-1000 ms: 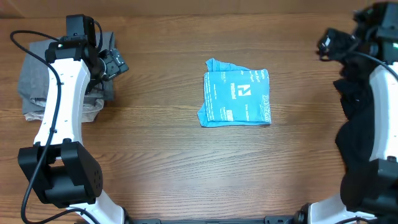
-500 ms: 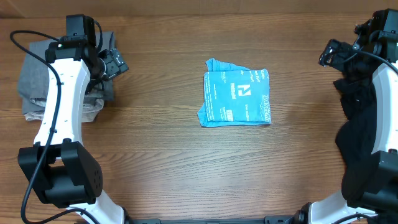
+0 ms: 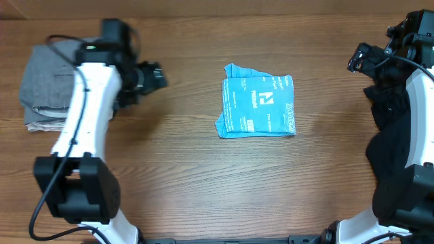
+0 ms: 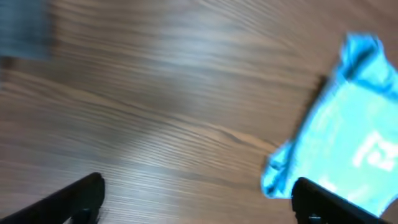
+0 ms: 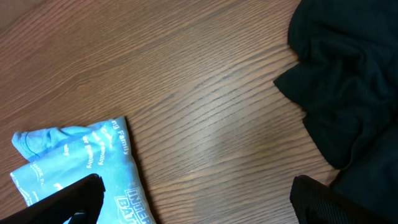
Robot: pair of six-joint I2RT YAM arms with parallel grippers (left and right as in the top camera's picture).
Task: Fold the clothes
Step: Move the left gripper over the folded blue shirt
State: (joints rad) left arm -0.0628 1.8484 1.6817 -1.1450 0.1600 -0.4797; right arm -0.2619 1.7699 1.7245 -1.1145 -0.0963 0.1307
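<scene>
A folded bright blue shirt [image 3: 258, 108] with white print lies at the table's middle; it also shows in the left wrist view [image 4: 348, 130] and the right wrist view [image 5: 81, 163]. My left gripper [image 3: 154, 75] is open and empty, above bare wood well left of the shirt. My right gripper [image 3: 357, 57] is open and empty at the far right, beside a pile of black clothes [image 3: 392, 129], which also shows in the right wrist view [image 5: 351, 74]. The left wrist view is motion-blurred.
A stack of folded grey clothes [image 3: 44, 85] sits at the far left edge of the wooden table [image 3: 203, 183]. The black pile drapes along the right edge under my right arm.
My left gripper has swung right, away from the grey stack toward the blue shirt. My right gripper shifted slightly toward the near edge a second ago and has held still since.
</scene>
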